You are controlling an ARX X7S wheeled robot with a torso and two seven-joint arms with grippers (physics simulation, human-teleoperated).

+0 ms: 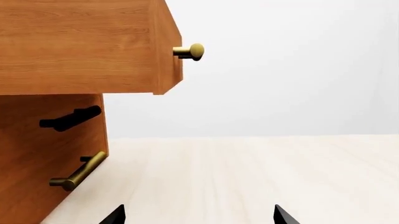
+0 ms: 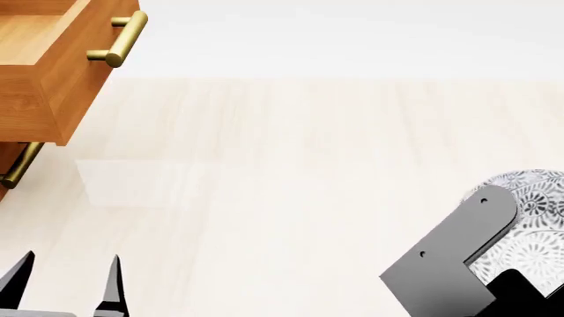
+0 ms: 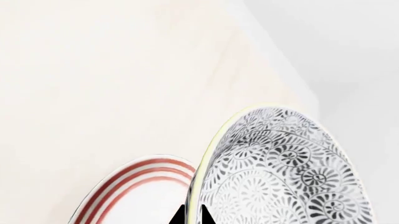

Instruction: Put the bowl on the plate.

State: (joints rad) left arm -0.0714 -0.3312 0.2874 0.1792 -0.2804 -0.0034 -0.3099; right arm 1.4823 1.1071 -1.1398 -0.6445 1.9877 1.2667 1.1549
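On the right wrist camera I have the bowl (image 3: 283,172) pinched by its rim: the right fingers (image 3: 191,214) sit close together with the pale rim edge between them, one tip inside the patterned wall and one outside. The bowl hangs tilted, its floral inside facing the camera. Just beside it, on the outer side of the rim, part of the plate (image 3: 140,196) shows with its red rings, lying on the desk (image 3: 112,70). From this angle I cannot tell whether the bowl touches the plate or is held clear above it.

On the head camera the bowl (image 2: 533,224) is at the far right edge, partly hidden behind the grey bracket (image 2: 458,264) of my right arm. The plate is not visible there.

My left fingers (image 2: 66,281) are spread apart and hold nothing, low at the left over the bare pale desk (image 2: 291,172). The left wrist camera shows the two dark tips (image 1: 196,215) wide apart, looking toward a wooden cabinet (image 1: 44,154) with an open drawer (image 1: 81,46), a brass knob (image 1: 193,51) and a brass handle (image 1: 78,172).
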